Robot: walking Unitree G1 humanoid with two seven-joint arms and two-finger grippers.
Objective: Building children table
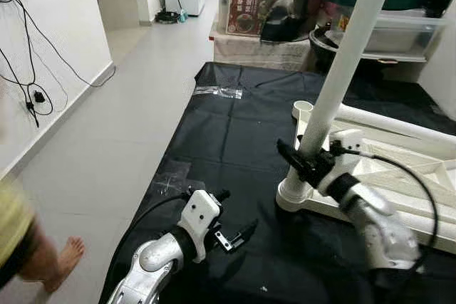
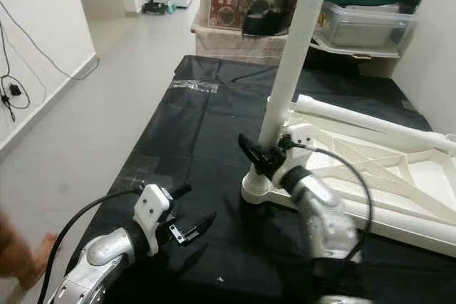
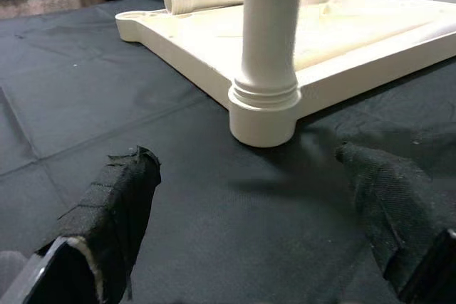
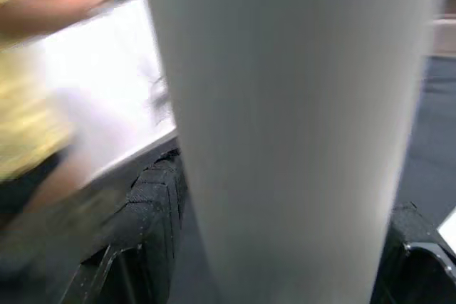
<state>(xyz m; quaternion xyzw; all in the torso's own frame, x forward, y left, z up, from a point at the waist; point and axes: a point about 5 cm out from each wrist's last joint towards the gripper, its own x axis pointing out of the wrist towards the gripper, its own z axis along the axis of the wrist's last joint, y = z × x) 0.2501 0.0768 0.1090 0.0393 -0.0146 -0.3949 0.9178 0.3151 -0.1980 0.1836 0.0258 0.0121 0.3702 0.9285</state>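
Bare black cloth mat (image 1: pixel 228 140) lay open to the left and far side of the upright white plastic table leg (image 1: pixel 342 69). On the right, the overturned white plastic tabletop (image 1: pixel 399 176) and a loose white tube (image 1: pixel 385 122) blocked passage. Storage boxes (image 1: pixel 263 5) closed the far edge.

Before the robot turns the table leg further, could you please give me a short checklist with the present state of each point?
1. Right gripper around the leg, low on it: ok.
2. Leg seated in the corner socket of the tabletop: ok.
3. Leg fully tight: cannot tell.
4. Leg straight: not ok, it tilts.
5. Left gripper open, apart from the socket: ok.
6. Person's foot on the floor beside the black mat: not ok.
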